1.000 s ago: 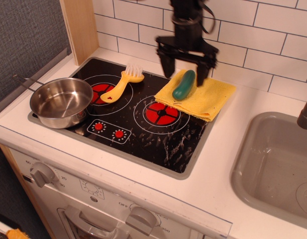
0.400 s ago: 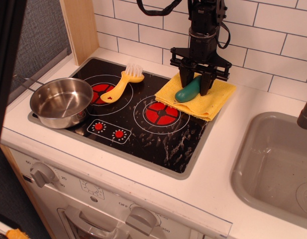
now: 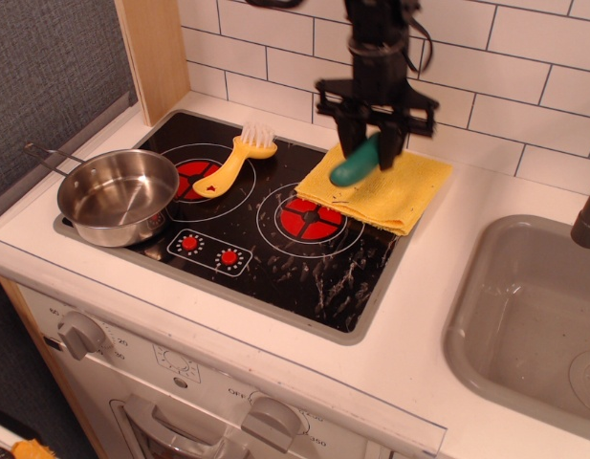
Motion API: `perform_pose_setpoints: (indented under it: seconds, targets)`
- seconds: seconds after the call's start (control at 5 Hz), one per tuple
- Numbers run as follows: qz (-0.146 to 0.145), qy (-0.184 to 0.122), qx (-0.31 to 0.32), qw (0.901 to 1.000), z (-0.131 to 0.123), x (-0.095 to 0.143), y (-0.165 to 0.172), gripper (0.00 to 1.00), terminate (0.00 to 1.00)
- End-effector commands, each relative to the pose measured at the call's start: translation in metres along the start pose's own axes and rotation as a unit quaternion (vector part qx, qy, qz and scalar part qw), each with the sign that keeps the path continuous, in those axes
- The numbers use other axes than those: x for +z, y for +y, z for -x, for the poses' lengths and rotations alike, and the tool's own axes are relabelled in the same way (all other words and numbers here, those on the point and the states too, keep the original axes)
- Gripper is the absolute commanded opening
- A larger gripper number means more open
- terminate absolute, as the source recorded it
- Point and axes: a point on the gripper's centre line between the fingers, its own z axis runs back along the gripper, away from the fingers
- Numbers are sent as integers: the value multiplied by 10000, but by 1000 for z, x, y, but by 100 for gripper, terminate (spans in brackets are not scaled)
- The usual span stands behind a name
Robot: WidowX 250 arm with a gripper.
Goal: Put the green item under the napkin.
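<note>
The green item point(image 3: 355, 164), a smooth teal-green toy cucumber, hangs tilted in my gripper point(image 3: 373, 143), lifted a little above the napkin. The gripper is shut on its upper end, fingers pointing down. The napkin point(image 3: 390, 187), a folded mustard-yellow cloth, lies flat at the back right corner of the black stovetop point(image 3: 266, 239), partly over its edge and onto the white counter. The green item's lower end hovers over the napkin's left part.
A yellow brush-spatula point(image 3: 232, 161) lies on the back left burner. A steel pan point(image 3: 116, 196) sits at the stove's left. A grey sink point(image 3: 534, 316) is to the right. White tiled wall behind; wooden post point(image 3: 156, 53) at the back left.
My gripper came down around the green item on the napkin, closed on it, and has now raised it slightly and shifted left. The napkin stayed in place.
</note>
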Motion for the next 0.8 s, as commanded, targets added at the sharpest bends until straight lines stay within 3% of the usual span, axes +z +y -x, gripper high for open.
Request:
perform_pose_setpoints:
  seconds: [0.0, 0.2, 0.6]
  targets:
    - [253, -671, 115, 9974, 0, 58, 10, 0, 0]
    - [303, -621, 54, 9976, 13, 62, 11, 0, 0]
    - [-378, -157, -428, 9982, 79, 27, 9, 0, 0]
